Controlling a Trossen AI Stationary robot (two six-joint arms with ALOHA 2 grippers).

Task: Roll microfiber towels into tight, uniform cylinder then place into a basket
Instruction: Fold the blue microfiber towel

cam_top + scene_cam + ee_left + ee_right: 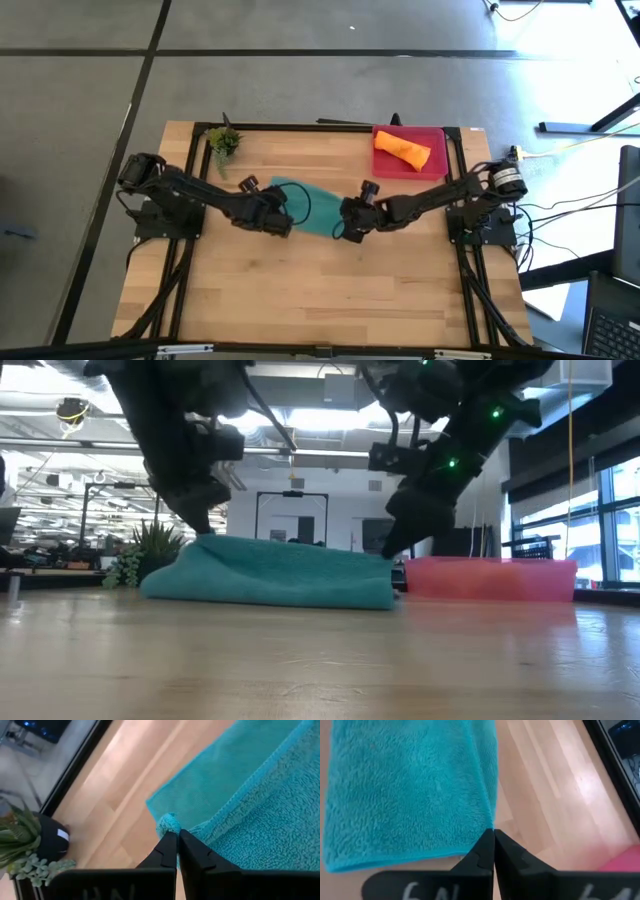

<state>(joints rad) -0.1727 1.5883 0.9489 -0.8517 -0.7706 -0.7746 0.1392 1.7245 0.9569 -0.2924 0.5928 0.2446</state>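
Note:
The teal towel lies at the table's middle between my two grippers, one part folded over another; it also shows in the low view. My left gripper is shut on the upper layer's left far corner, my right gripper on its right far corner. The orange towel lies rolled in the pink-red basket at the far right. My left gripper pinches a corner of the teal towel's upper layer between its two fingertips, slanting down from the table's left. The corner is raised a little; the rest lies on the table. My right gripper pinches the upper layer's other far corner between its two fingertips, slanting down from the table's right. That corner is raised a little; the cloth between the two grippers sags only slightly.
A small potted plant stands at the far left corner, near the left arm. The basket stands just beyond the towel's right end. Bare wood lies toward the table's near edge.

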